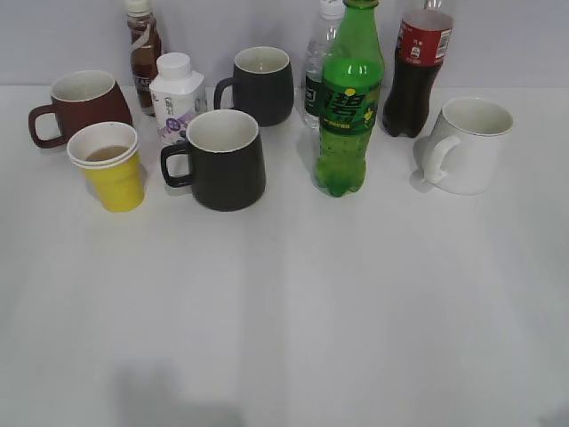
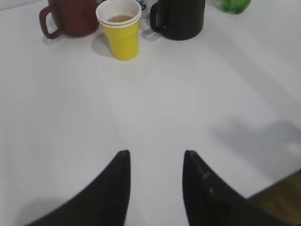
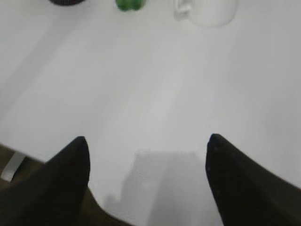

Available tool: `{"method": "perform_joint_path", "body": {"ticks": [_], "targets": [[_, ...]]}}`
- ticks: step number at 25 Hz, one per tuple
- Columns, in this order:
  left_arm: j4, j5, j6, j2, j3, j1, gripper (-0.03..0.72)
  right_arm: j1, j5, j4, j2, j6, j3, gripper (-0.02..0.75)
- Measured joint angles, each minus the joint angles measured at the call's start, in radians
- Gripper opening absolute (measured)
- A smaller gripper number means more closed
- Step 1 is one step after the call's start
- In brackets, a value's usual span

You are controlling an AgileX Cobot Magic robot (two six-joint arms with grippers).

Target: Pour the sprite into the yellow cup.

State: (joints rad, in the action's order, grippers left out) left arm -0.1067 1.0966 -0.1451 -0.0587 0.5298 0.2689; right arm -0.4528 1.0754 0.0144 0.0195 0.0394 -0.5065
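Note:
The sprite (image 1: 350, 100) is a tall green bottle standing upright at the back middle of the table; only its base shows in the right wrist view (image 3: 129, 4) and the left wrist view (image 2: 232, 4). The yellow cup (image 1: 113, 172) stands at the left with some brownish liquid inside; it also shows in the left wrist view (image 2: 122, 33). My left gripper (image 2: 155, 155) is open and empty over the front of the table. My right gripper (image 3: 146, 141) is wide open and empty near the front edge. Neither gripper shows in the exterior view.
A black mug (image 1: 222, 160) stands between cup and sprite. A brown mug (image 1: 80, 105), a white carton (image 1: 176, 93), a dark green mug (image 1: 260, 84), a clear water bottle (image 1: 316, 71), a cola bottle (image 1: 416, 71) and a white mug (image 1: 467, 144) line the back.

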Motion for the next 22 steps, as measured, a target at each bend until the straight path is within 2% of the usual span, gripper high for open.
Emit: {"method": "perform_joint_path", "body": {"ticks": [6,18,20,22], "targets": [[-0.002,-0.019,-0.007,-0.003,-0.005,0.000,0.290,0.000,-0.023,-0.002,0.000,-0.003,0.006,0.575],[-0.002,-0.022,-0.009,0.004,-0.005,-0.003,0.240,0.009,-0.033,-0.002,-0.001,-0.003,0.006,0.575],[-0.003,-0.022,-0.009,0.009,-0.005,-0.040,0.240,0.073,-0.034,-0.002,-0.001,-0.003,0.006,0.575],[-0.003,-0.022,-0.009,0.010,-0.005,-0.108,0.240,0.171,-0.034,-0.002,-0.001,-0.003,0.006,0.575]]}}
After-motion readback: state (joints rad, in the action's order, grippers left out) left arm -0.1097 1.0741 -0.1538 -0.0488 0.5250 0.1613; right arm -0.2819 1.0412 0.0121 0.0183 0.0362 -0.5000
